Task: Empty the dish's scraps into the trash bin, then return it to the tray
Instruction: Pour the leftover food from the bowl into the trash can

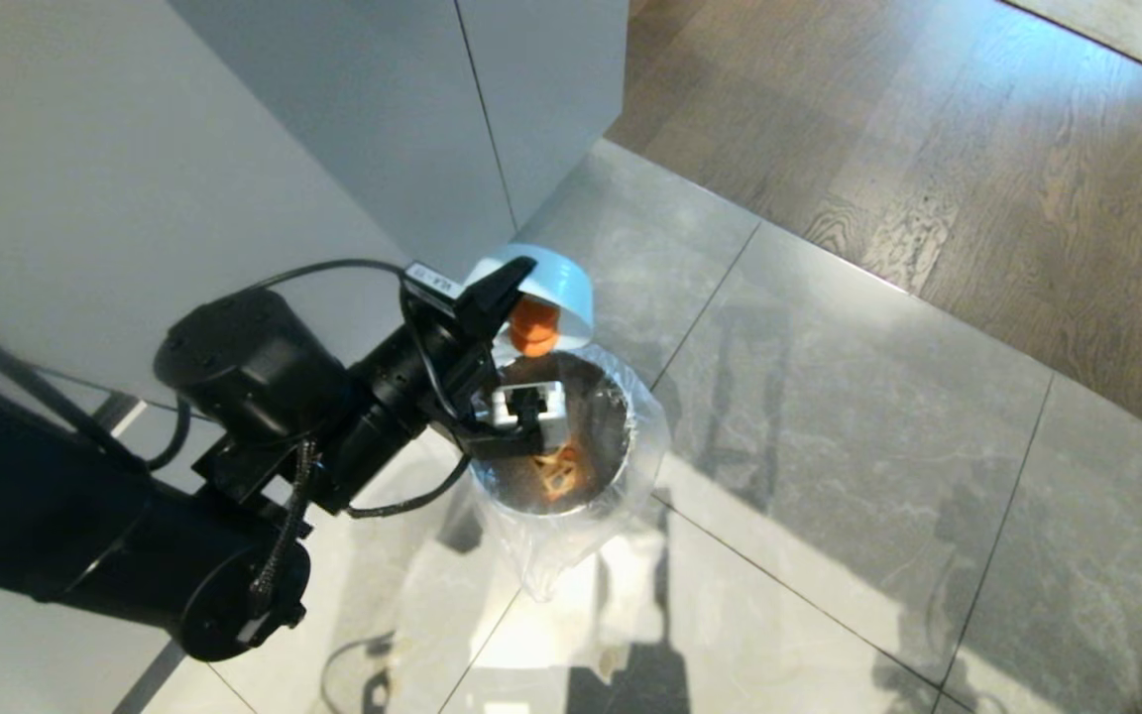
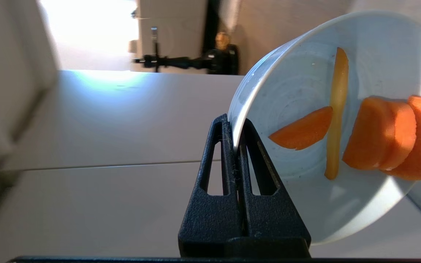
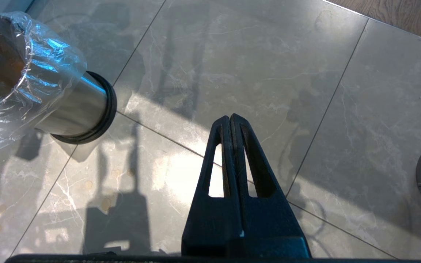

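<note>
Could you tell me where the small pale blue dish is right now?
In the head view, just left of centre, the dish is tipped over the trash bin, pinched by its rim in the left hand.

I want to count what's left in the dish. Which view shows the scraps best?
The left wrist view: the scraps lie in plain sight inside the tipped dish. The head view shows only a couple of orange chunks under the rim; the right wrist view shows none.
</note>
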Tool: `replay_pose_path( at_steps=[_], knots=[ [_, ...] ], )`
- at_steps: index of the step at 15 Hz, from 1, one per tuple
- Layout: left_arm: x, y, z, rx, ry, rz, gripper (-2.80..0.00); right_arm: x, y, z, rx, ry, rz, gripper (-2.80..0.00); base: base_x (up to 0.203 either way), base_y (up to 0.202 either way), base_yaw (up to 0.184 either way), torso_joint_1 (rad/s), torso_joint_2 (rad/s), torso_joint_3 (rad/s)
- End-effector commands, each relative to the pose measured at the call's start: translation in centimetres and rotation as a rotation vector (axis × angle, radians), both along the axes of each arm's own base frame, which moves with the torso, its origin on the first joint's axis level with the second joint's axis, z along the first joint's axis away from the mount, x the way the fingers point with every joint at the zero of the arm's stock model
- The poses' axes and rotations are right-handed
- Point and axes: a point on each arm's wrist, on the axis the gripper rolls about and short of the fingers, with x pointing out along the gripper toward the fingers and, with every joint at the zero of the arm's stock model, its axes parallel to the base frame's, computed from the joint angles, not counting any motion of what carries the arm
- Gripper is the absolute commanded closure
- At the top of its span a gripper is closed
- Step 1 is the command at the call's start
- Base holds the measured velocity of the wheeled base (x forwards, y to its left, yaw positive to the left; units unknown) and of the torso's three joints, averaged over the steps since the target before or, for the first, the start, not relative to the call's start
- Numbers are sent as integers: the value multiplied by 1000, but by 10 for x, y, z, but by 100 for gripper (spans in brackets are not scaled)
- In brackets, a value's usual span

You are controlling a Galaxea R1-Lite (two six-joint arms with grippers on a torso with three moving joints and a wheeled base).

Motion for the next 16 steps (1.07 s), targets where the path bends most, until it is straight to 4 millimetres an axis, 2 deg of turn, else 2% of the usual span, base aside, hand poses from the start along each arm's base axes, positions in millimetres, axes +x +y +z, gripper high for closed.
replay_pose_path(
  at_steps=[1, 6, 16],
  knots=[
    [-19, -3, 20, -52, -80, -21, 0, 0, 0, 0, 1, -1, 0, 0, 0, 0, 0, 0, 0, 0],
    [-45, -9, 32, -98, -89, -31, 0, 0, 0, 0, 1, -1, 0, 0, 0, 0, 0, 0, 0, 0],
    [-65, -9, 52, -137, -144, -6, 0, 0, 0, 0, 1, -1, 0, 0, 0, 0, 0, 0, 0, 0]
  ],
)
